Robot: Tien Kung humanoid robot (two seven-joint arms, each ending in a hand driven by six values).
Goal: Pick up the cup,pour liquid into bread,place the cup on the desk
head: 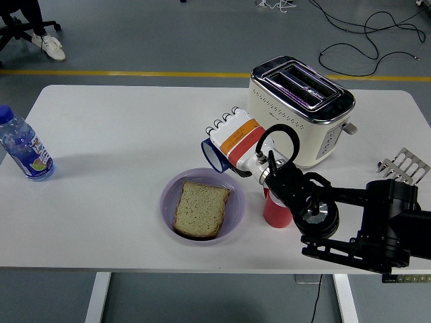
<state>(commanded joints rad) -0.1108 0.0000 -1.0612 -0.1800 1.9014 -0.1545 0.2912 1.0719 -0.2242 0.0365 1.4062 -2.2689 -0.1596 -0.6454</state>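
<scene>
My right hand (229, 145) is shut on a dark blue cup (211, 156), tipped over with its mouth facing down and left, just above the far right rim of a lilac bowl (167, 208). A slice of bread (200, 209) lies in the bowl. No liquid is visible. The right arm (350, 219) comes in from the lower right. The left hand is out of view.
A red cup (275, 212) stands right of the bowl, partly hidden by my wrist. A cream toaster (303, 108) stands behind my hand. A water bottle (23, 148) is at the left edge. A metal rack (403, 166) lies at the right.
</scene>
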